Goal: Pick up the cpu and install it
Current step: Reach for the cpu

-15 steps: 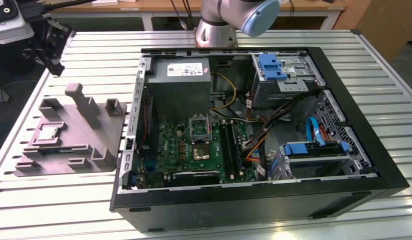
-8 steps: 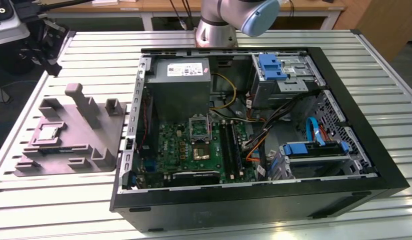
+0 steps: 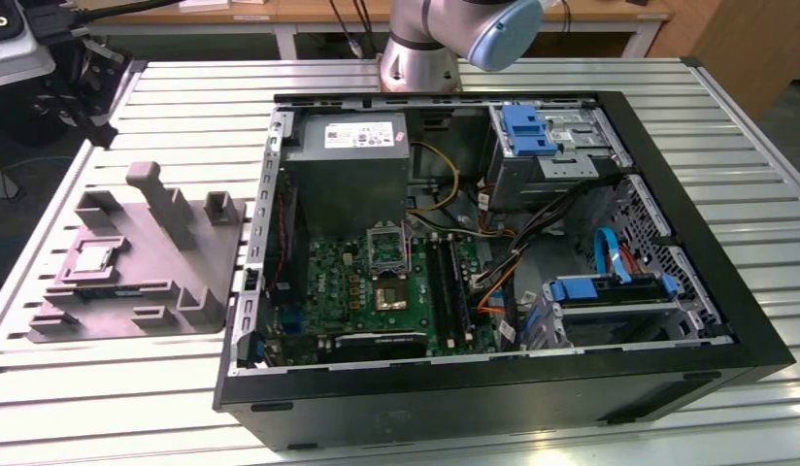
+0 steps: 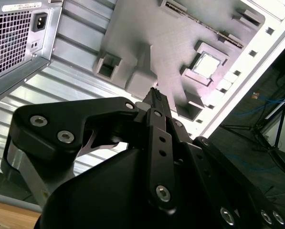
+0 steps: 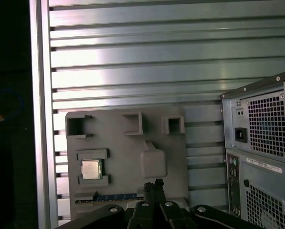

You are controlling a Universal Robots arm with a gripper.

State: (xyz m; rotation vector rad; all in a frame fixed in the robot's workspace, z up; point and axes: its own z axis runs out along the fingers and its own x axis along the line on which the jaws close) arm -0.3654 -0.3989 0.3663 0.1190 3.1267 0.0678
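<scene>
The cpu (image 5: 90,169) sits in a recess of the grey tray (image 5: 128,155), apart from the closed fingers (image 5: 148,194).

The arm (image 3: 419,53) is silver-grey with a pale blue joint cap (image 3: 504,34); the black gripper (image 4: 154,93) bears silver screws (image 4: 163,192).

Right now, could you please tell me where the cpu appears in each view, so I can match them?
Exterior view: the cpu lies in a recess of the grey tray, at the exterior view's left, beside the computer case.
Second wrist view: cpu, same tray recess.
First wrist view: cpu, same recess.
Shared landmark: the tray's tall post.
</scene>
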